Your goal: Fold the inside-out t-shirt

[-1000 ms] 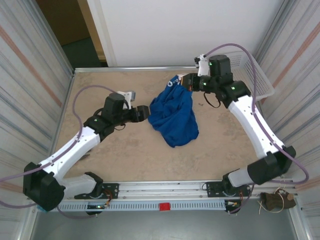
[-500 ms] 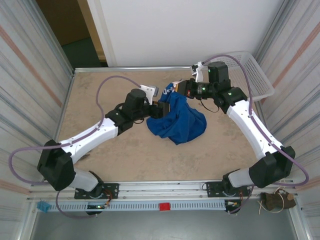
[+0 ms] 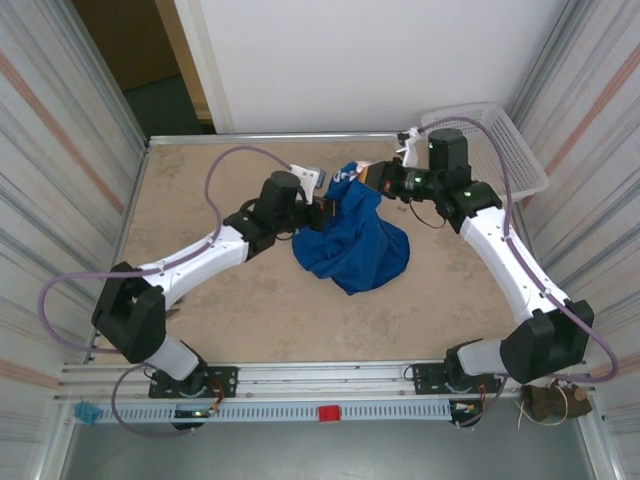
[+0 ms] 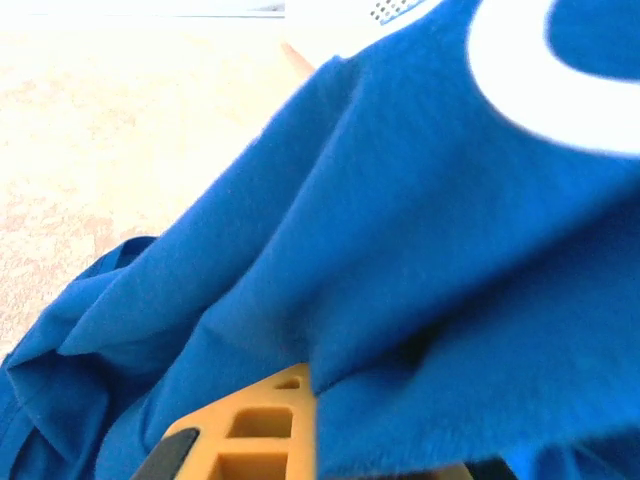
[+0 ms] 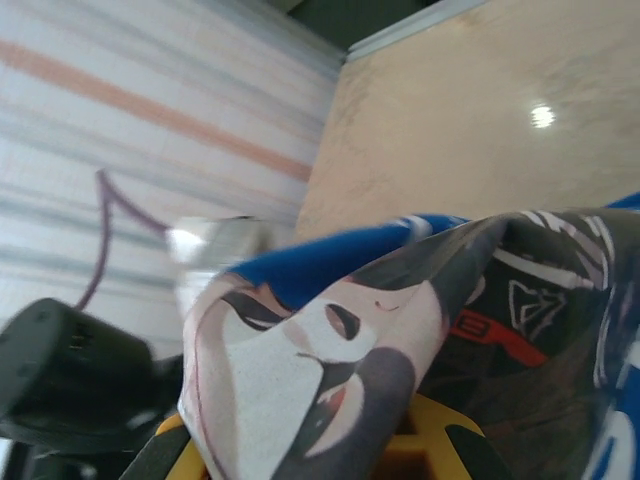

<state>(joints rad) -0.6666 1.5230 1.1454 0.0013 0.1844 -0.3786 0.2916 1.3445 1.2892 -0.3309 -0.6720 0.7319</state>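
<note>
Shirt position: the inside-out t-shirt [image 3: 352, 242] is bunched in the upper middle of the top view. Its top edge is lifted between the two grippers and its lower part is heaped on the table [image 3: 200, 300].
Left gripper: the left gripper [image 3: 327, 208] is clamped on the shirt's upper-left edge. In the left wrist view, blue cloth is draped over a yellow jaw.
Right gripper: the right gripper [image 3: 372, 178] is clamped on the upper-right edge, and printed cloth is spread over its yellow jaws.
Risk of slip: only a thin pinch of soft knit appears to be held, so an edge could be pulled free if the arms are drawn apart sharply.
Risk of wrong layer: several layers may be caught in one grip, and the shirt would then stay bunched instead of opening flat.
Risk of snag: the basket [image 3: 520, 150] lies near the right arm, where cloth could catch.
Materials: the shirt is a limp, matte, softly creased royal-blue knit with a slick dark graphic print. The table is smooth, mottled beige. The basket is a rigid white lattice.
</note>
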